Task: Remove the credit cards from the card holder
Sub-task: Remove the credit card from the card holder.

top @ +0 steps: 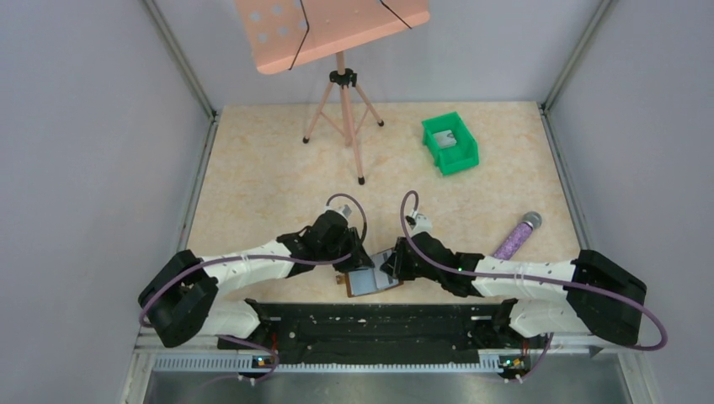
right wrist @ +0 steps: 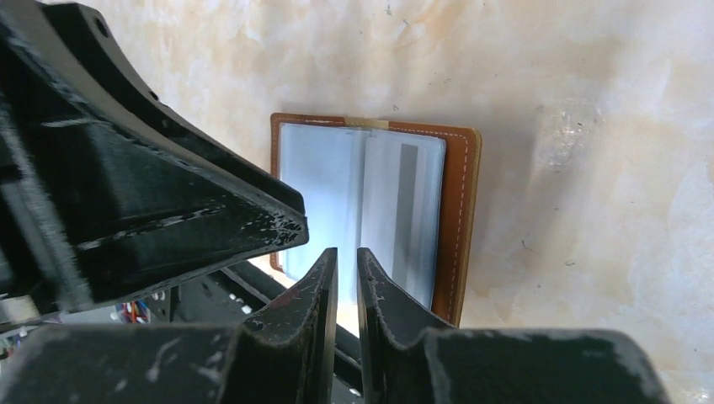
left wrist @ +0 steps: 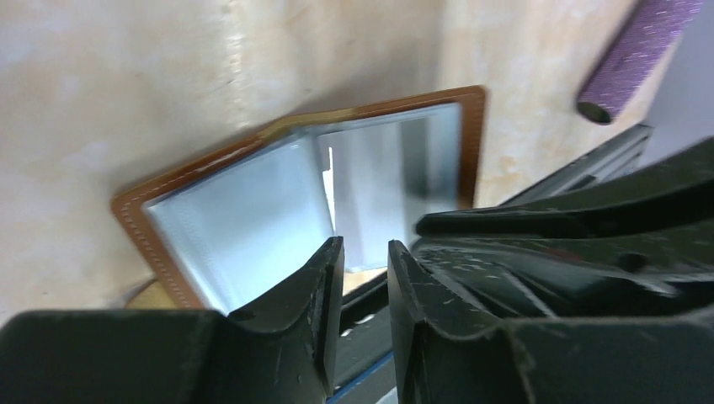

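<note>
The card holder (top: 373, 280) lies open on the table near the front edge, a brown leather wallet with two blue-grey panels (left wrist: 253, 219) (right wrist: 337, 194). A grey strip, possibly a credit card (right wrist: 407, 210), shows inside its right panel. My left gripper (top: 354, 263) (left wrist: 364, 248) hovers at the wallet's left edge, open a little with nothing between its fingers. Over the wallet's right panel, my right gripper (top: 389, 265) (right wrist: 345, 255) has its jaws only a narrow gap apart, holding nothing. Both sets of fingertips point at the wallet's near edge.
A green bin (top: 450, 143) at the back right holds a light grey flat piece. A purple glittery cylinder (top: 517, 236) (left wrist: 640, 50) lies to the right. A pink music stand (top: 337, 34) on a tripod stands at the back. The black base rail (top: 370, 320) runs just in front of the wallet.
</note>
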### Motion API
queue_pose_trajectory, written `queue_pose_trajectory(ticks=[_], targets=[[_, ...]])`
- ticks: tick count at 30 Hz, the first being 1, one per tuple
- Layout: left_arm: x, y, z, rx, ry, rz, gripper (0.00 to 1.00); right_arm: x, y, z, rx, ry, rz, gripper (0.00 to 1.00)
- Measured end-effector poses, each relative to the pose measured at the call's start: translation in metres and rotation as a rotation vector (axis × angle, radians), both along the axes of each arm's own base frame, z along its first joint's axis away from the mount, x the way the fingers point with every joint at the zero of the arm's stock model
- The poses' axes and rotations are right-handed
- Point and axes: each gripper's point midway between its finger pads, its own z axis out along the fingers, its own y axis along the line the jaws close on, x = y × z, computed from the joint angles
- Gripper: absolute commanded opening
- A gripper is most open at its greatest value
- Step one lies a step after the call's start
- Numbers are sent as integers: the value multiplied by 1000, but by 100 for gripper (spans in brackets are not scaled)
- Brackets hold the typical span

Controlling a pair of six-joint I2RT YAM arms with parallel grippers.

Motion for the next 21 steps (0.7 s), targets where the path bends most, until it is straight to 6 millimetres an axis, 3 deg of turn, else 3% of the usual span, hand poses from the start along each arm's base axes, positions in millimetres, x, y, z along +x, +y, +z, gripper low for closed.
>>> queue_pose_trajectory(ticks=[4, 8, 17, 21], targets=[[8, -10, 22, -63, -35, 17, 31, 2, 3, 3, 23, -7, -4, 14], [12, -18, 26, -104, -32, 25, 31, 0, 1, 0, 21, -2, -7, 13], [7, -14, -20, -38, 46, 38, 30, -5, -10, -22, -14, 24, -18, 12], [9, -18, -19, -54, 33, 31, 30, -12, -21, -38, -20, 56, -40, 12]])
